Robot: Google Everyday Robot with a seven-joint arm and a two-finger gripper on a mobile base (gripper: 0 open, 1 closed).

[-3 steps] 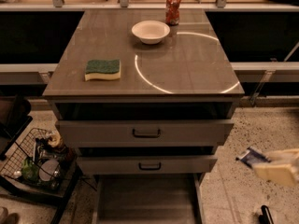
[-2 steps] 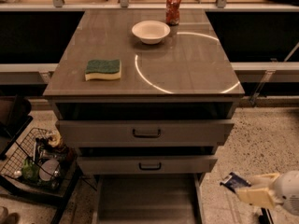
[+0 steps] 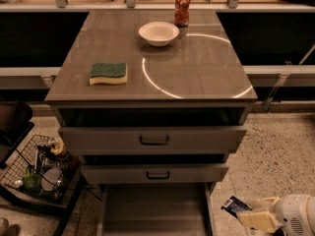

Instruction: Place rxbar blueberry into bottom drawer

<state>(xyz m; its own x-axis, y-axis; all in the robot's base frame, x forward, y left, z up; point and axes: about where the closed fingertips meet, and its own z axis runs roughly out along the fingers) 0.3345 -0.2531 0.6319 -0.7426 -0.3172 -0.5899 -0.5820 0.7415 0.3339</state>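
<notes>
pincer [image 3: 248,212] moved down-left, right of bottom drawer [image 3: 152,210], gripping rxbar blueberry [image 3: 234,206]

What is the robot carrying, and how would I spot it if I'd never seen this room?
Start at the grey drawer cabinet and look right of its pulled-out bottom drawer, low over the speckled floor. There the pale gripper holds a snack bar. It is small, flat and dark blue with white marks, unlike the green-and-yellow sponge on top.
</notes>
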